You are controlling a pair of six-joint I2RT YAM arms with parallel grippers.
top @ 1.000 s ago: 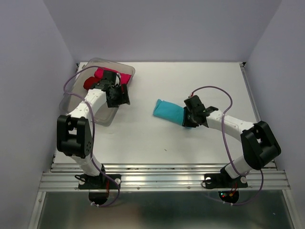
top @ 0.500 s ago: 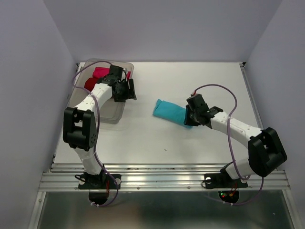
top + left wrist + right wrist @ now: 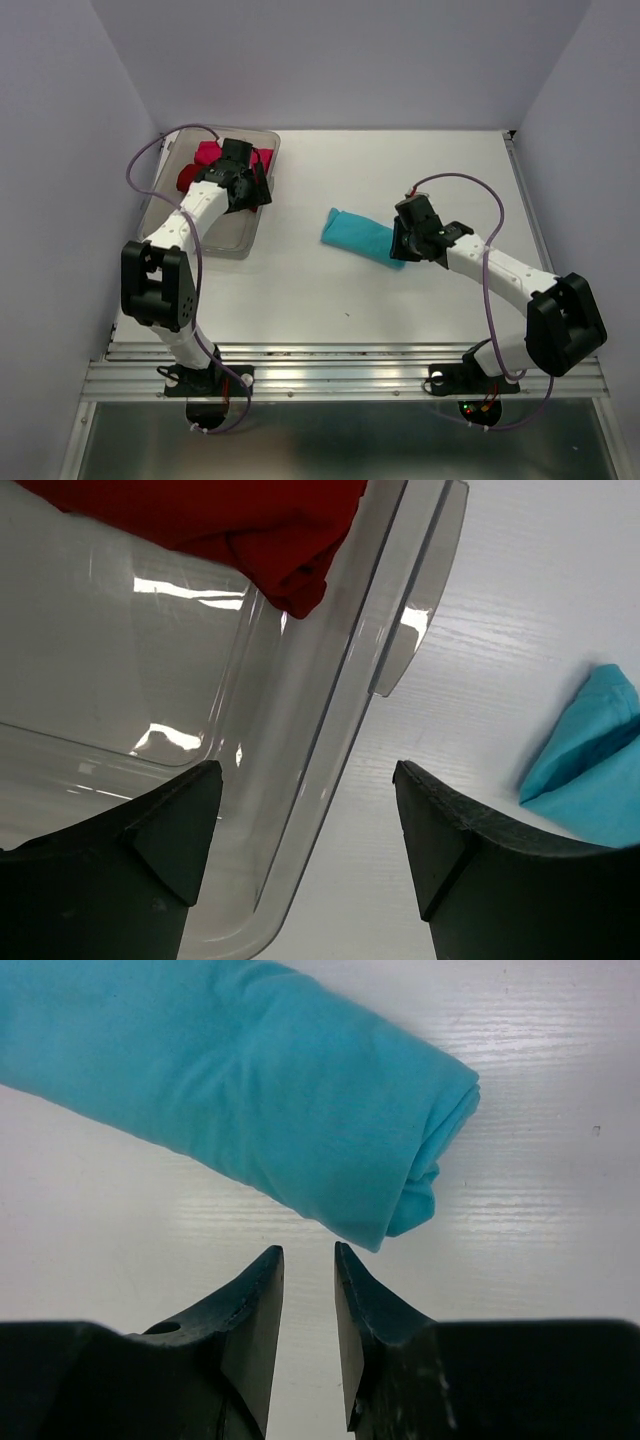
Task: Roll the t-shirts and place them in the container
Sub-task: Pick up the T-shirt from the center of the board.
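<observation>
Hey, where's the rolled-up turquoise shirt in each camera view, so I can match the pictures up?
Top external: the turquoise shirt lies just right of centre, a slanted roll.
Left wrist: only one end of the shirt shows, at the right edge.
Right wrist: the shirt fills the upper half.
Shared landmark: the white table under it, seen in all three.
</observation>
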